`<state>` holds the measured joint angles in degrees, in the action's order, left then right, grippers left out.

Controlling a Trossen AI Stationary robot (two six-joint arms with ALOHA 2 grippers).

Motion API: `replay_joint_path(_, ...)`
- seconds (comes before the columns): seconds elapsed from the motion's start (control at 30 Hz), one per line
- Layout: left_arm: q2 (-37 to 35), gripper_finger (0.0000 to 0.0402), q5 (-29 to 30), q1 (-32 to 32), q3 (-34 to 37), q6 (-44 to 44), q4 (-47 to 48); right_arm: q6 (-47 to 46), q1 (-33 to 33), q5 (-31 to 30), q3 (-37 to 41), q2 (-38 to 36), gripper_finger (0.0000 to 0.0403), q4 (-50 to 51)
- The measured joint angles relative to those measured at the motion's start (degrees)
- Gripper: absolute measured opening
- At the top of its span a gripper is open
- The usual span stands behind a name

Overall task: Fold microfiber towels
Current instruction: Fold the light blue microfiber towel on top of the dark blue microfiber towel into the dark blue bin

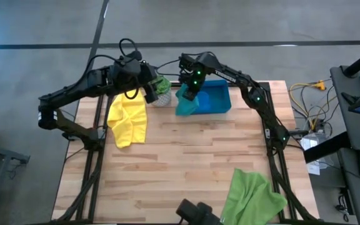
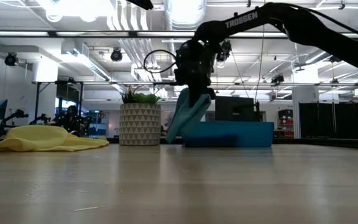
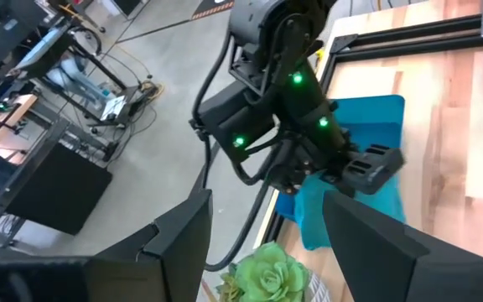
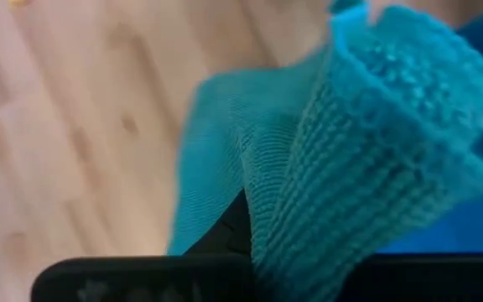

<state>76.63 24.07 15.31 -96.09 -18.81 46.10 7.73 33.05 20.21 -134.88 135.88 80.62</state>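
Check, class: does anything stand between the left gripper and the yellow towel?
Nothing visible does. The left gripper, open, hangs by the potted plant, and the yellow towel lies beside it on the table, uncovered.

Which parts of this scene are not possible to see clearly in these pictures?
- Right gripper fingertips: in the right wrist view the bunched teal towel covers them.
- Light green towel: the high view's bottom edge cuts it off; no other view shows it.
- Tray contents: in the low view its near wall hides the inside, so a blue towel cannot be made out there.
- Plant pot: in the high view, the open left gripper partly hides it.
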Motion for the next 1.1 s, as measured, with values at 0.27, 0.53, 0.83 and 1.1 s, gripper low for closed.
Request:
replay_joint_path(0.27,0.1,0.0215,-0.6,0.1,0.1,-0.1,0.0,-1.7,1.4,-2.3,0.0,0.3,0.0009,-3.5)
replay_joint_path(0.53,0.1,0.0215,-1.2,0.1,0.8,0.1,-0.1,-1.9,2.5,-2.4,0.0,0.0,0.0009,-3.3)
replay_joint_path(0.83,0.1,0.0215,-1.3,0.1,3.9,0.1,-0.1,18.3,-1.6,2.8,-0.1,-7.2,0.0009,8.9)
replay_joint_path(1.1,0.1,0.0215,-1.6,0.0,4.0,-0.7,-2.7,29.2,-10.5,4.0,6.7,-15.3,0.0009,9.2)
